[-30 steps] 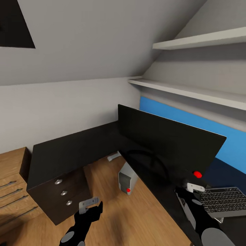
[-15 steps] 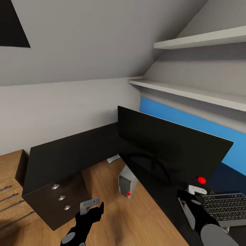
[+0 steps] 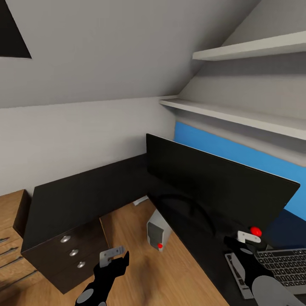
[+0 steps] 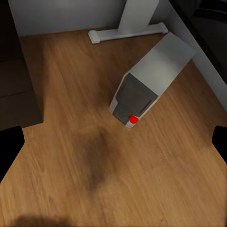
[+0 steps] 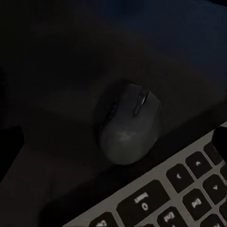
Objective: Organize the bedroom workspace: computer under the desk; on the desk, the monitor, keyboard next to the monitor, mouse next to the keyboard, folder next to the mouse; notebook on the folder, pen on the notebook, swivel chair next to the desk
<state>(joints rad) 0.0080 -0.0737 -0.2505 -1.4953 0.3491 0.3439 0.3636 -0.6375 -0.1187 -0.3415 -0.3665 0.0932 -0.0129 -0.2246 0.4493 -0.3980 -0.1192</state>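
Observation:
The black monitor stands on the glossy black desk. At its right end the keyboard lies on the desk. My right gripper hovers open over the mouse. In the right wrist view the dark mouse lies on the desk just beside the keyboard, untouched. The grey computer with its red light stands on the wood floor at the desk's edge. My left gripper hangs open over the floor, short of the computer; its fingertips show at the frame's sides.
A black three-drawer unit with silver knobs sits under the desk's left wing. Light-wood low drawers stand further left. The white pedestal leg is behind the computer. A blue wall panel and two shelves back the desk.
The head view has shifted, so the drawers slide left and the monitor's right end shows further right. Both grippers hold nearly the same place and stay open.

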